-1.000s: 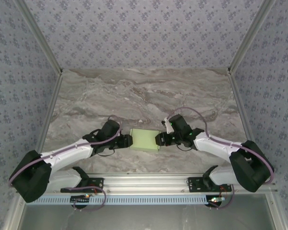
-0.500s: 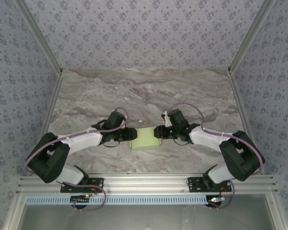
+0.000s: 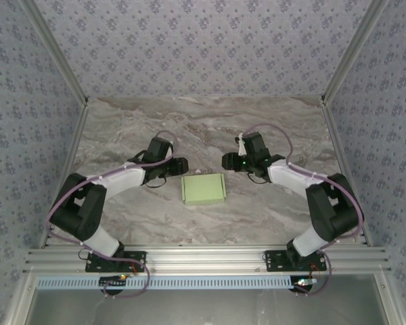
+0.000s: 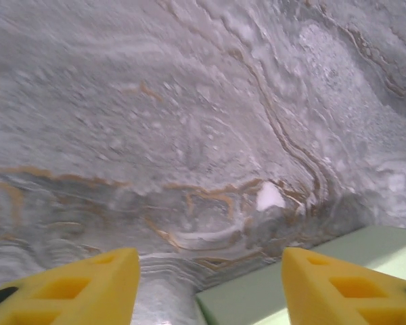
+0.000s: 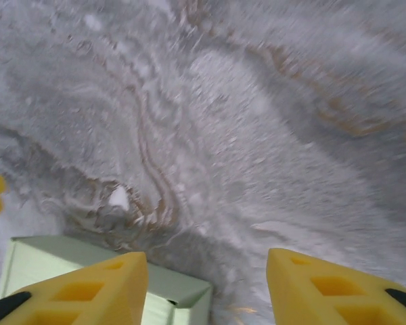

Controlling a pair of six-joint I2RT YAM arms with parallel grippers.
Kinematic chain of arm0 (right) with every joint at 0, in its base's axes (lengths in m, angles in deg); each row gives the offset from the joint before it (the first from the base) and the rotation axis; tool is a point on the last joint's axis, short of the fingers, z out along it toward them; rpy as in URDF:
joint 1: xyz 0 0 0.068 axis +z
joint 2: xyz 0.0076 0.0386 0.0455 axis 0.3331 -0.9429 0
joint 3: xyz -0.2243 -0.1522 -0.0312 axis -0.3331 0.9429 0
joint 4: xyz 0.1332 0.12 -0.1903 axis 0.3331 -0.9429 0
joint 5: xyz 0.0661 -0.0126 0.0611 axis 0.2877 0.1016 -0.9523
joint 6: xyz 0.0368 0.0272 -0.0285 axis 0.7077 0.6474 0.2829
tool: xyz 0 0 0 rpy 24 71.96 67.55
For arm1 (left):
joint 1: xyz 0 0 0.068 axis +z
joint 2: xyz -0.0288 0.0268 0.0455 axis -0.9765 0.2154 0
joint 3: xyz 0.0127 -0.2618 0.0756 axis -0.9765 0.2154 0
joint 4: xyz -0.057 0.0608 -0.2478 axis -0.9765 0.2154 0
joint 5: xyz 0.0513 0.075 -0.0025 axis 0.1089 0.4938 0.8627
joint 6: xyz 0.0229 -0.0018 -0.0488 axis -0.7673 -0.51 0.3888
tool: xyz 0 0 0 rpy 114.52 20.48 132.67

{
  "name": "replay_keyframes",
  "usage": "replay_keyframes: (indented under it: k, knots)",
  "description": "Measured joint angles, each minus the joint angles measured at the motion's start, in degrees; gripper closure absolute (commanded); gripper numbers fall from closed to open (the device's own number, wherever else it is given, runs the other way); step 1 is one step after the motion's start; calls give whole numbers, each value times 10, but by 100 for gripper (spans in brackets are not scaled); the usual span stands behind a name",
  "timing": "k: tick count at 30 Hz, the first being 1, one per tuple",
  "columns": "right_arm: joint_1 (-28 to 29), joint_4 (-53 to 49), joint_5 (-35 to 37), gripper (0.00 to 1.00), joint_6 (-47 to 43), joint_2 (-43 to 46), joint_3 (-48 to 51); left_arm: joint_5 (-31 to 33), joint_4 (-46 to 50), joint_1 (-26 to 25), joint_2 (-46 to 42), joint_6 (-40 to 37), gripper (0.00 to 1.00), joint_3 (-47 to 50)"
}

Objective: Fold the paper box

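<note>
Change since earlier: both grippers have been drawn back from the short ends of the paper box [image 3: 203,189] toward the far side of the table [image 3: 210,128], and their jaws have been widened. The box has been left lying free, shifted slightly away from the arm bases.
Table: a marbled grey and tan slab, on which the box is the one loose thing to be seen.
Left arm [image 3: 115,181]: bent sharply at the elbow and reached inward across the near left part of the table.
Right arm [image 3: 301,181]: mirrored on the other side, likewise folded in toward the middle.
Paper box: pale green, flat and rectangular. It is laid on the table midway between the arms and appears closed, with no loose tabs to be made out.
Left gripper [image 3: 183,164]: released, jaws apart with nothing between them, set just beyond the box's far left corner and not touching it.
Right gripper [image 3: 224,161]: likewise released and empty, just beyond the far right corner.
Fingers [image 4: 68,288]: yellow pads seen wide apart in both wrist views, with a green box edge low in each.
Deciding relation: the box's long axis is laid left to right, slightly skewed. The box is found toward the bases from both grippers. Neither arm can be judged nearer.
Stage: the folding is judged done or nearly so.
</note>
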Motion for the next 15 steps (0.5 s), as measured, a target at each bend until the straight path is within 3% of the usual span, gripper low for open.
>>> replay_keyframes:
  k: [3,8,15]
  knots:
    - [6,-45,95,30,-46,71,0,68,-8,0,-89,-31,15,49]
    - [-3,-59,277,13,-119,190,31,197,-45,12,-247,-96,5,120]
    - [-116,14,392,2,-161,226,164,299,-104,109,-294,-156,1,170]
